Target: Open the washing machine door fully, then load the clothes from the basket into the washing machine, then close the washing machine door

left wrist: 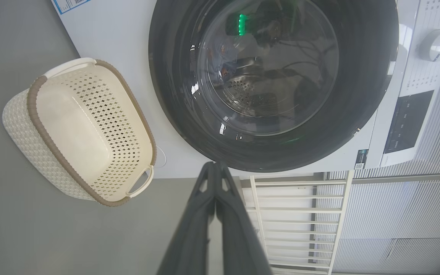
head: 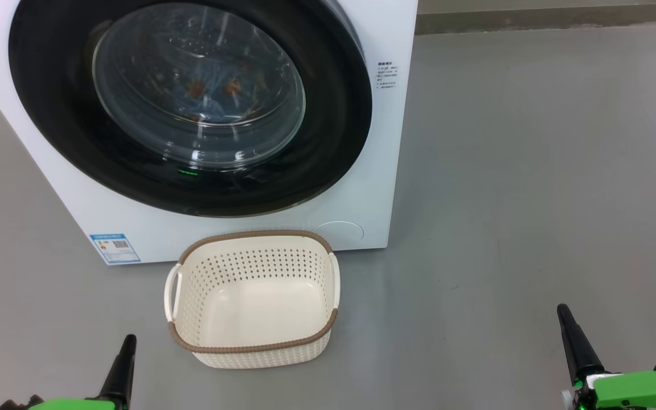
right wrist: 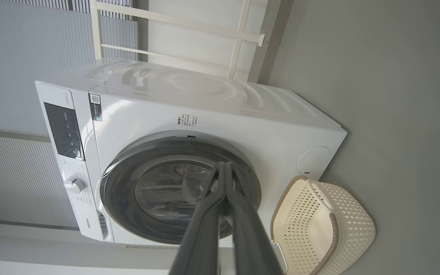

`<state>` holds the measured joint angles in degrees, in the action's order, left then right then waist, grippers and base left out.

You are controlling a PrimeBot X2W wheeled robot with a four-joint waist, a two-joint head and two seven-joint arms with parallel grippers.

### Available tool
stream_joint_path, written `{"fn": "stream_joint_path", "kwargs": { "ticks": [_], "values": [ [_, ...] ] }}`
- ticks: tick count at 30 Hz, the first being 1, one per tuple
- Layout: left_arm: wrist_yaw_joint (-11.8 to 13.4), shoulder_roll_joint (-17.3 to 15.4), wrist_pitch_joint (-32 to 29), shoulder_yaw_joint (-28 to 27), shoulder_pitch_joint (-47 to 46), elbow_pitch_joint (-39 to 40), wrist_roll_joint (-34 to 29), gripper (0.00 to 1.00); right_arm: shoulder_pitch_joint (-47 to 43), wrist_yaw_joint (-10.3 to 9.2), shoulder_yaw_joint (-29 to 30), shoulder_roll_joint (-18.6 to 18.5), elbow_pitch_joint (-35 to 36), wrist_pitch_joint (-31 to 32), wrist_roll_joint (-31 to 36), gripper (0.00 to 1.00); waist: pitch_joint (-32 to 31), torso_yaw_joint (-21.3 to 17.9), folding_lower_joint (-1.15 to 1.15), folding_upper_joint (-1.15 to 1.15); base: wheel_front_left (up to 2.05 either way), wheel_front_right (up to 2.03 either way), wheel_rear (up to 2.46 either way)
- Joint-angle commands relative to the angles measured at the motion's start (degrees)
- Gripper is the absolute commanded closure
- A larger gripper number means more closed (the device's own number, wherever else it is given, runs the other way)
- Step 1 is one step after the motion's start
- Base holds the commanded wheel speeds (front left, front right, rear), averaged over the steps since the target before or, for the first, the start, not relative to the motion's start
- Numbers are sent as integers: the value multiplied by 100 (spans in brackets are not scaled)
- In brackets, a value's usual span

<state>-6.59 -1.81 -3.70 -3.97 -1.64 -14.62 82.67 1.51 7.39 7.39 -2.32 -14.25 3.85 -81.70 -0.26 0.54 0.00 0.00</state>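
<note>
The white washing machine (head: 356, 188) stands ahead with its black-rimmed round door (head: 54, 114) closed flat against the front. Through the glass bowl, light blue clothes (head: 214, 85) with orange-brown prints lie inside the drum. The cream perforated basket (head: 311, 341) sits on the floor just before the machine, with nothing in it. My left gripper (head: 128, 340) is low at the left, shut and holding nothing. My right gripper (head: 562, 310) is low at the right, also shut on nothing. Both stand well back from the machine. The left wrist view shows the door (left wrist: 174, 95) and basket (left wrist: 33, 145); the right wrist view shows the door (right wrist: 120, 187) and basket (right wrist: 357, 229).
Grey floor (head: 533, 171) stretches out to the right of the machine. A blue label sticker (head: 114, 247) marks the machine's lower left front. A white slatted rack (left wrist: 296, 214) and ribbed wall panels stand beside the machine. The control panel (right wrist: 63, 130) and dial (right wrist: 74, 185) sit on its front.
</note>
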Motion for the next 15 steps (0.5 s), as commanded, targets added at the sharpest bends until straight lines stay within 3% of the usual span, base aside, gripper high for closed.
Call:
{"fn": "stream_joint_path", "kwargs": {
  "ticks": [1, 15],
  "values": [
    [-50, -99, -79, -189, -295, 97, 212, 100, 328, 12, -102, -53, 111, 64, -227, 100, 7, -8, 0, 0, 0, 0, 0],
    [-90, -107, -279, -255, -456, 55, 950, 100, 467, 10, -85, -55, 23, 265, -1045, 100, 43, -54, 0, 0, 0, 0, 0]
  ]
}}
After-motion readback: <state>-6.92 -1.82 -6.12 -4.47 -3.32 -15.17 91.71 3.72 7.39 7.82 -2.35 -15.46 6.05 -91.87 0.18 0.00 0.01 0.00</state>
